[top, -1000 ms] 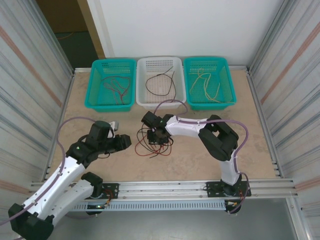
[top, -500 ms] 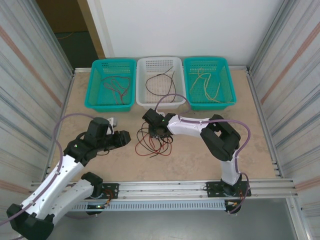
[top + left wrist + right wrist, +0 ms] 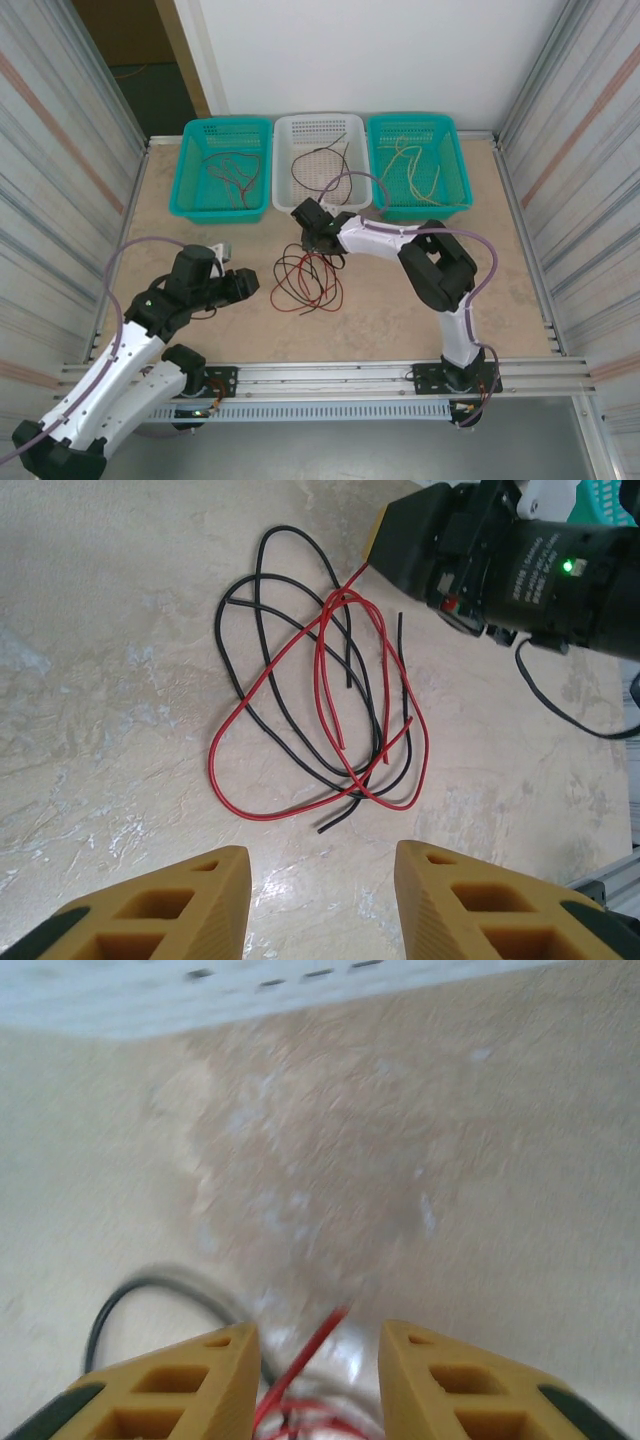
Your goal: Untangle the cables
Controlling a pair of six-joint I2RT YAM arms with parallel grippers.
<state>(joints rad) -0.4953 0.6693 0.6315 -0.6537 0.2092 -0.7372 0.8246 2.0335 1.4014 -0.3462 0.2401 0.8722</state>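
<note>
From above, my left gripper [image 3: 243, 284] hangs well above the table [image 3: 400, 310], just left of the cables [image 3: 305, 282], a loose heap of red and black loops lying mid-table. My right gripper [image 3: 318, 240] is at the heap's far edge, tipped down toward it. Behind, the left teal basket [image 3: 228, 124] holds reddish strands, the white basket [image 3: 320, 118] a black one, and the right teal basket [image 3: 415, 119] yellow-green ones, so by my reckoning a good part of the sorting is done and this last knot is what's left. On the left wrist camera, my left fingers are spread with nothing between them. Ahead lie the red cable [image 3: 300, 705] and the black cable [image 3: 255, 650], crossing each other several times, with one red end rising to my right gripper. On the right wrist camera, blurred, my right fingers stand apart, much wider than a wire, and a red end sits in the gap. I judge it loose, not pinched. Red and black have yet to be pulled apart.
</note>
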